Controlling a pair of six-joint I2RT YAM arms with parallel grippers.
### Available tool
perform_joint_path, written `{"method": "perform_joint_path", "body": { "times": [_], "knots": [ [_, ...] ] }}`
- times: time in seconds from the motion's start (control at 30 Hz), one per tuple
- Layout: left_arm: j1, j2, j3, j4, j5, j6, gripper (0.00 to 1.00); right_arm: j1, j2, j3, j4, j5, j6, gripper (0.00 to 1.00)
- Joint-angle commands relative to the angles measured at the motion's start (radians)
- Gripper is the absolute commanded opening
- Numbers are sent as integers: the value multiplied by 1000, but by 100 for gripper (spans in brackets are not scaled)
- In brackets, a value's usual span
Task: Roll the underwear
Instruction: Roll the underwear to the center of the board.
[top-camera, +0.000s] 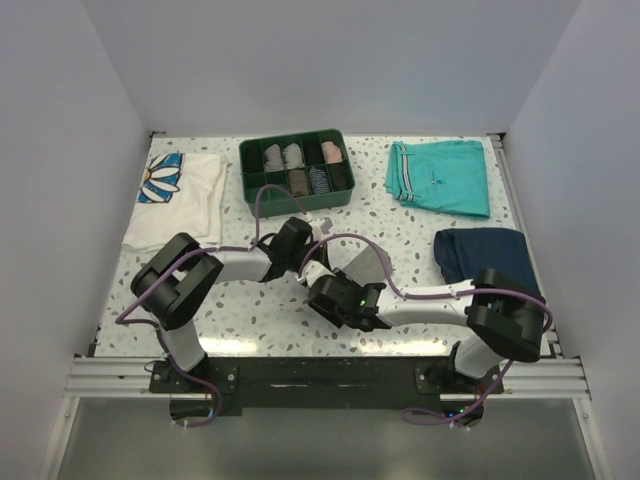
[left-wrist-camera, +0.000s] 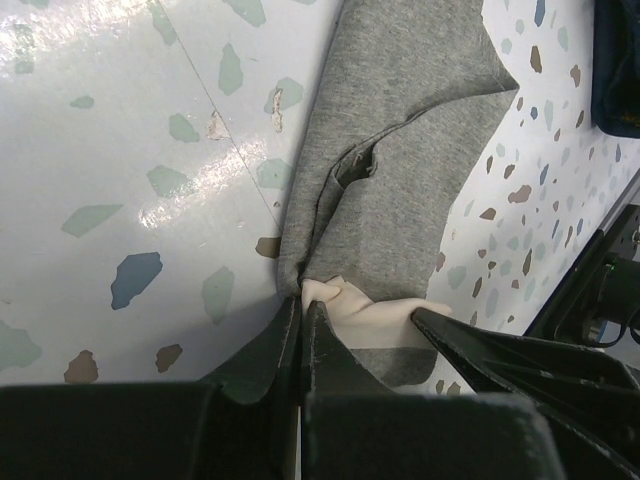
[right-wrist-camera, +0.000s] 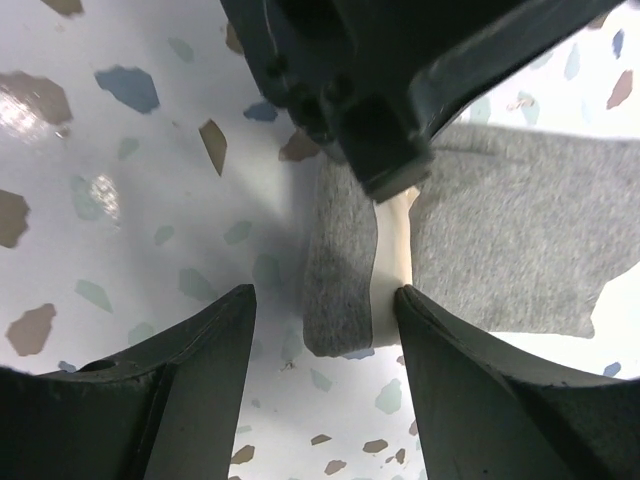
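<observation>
The underwear is a small grey cloth with a cream lining, lying bunched on the speckled table between my two grippers. In the left wrist view the underwear stretches away from my left gripper, which is shut on its near edge where the cream lining shows. My left gripper sits at the cloth's left side. My right gripper is open, its fingers on either side of a folded grey strip of the underwear, not closed on it. My right gripper is just below the left one.
A green divided tray with rolled items stands at the back centre. Teal shorts lie at the back right, a navy folded garment at the right, a white flower-print shirt at the left. White walls enclose the table.
</observation>
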Motion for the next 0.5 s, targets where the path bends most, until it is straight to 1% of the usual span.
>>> {"method": "perform_joint_path", "body": {
  "times": [0.0,0.23,0.4,0.47],
  "knots": [
    [6,18,10,-22,19,32,0,-8,0,-27,62,35,48,62],
    [12,14,-3,-14,25,35,0,-11,20,-64,72,13,88,56],
    [18,14,-4,-11,34,32,0,-11,60,-53,56,16,114,49],
    [26,6,-9,-13,34,32,0,-11,72,-48,43,24,138,49]
  ]
}}
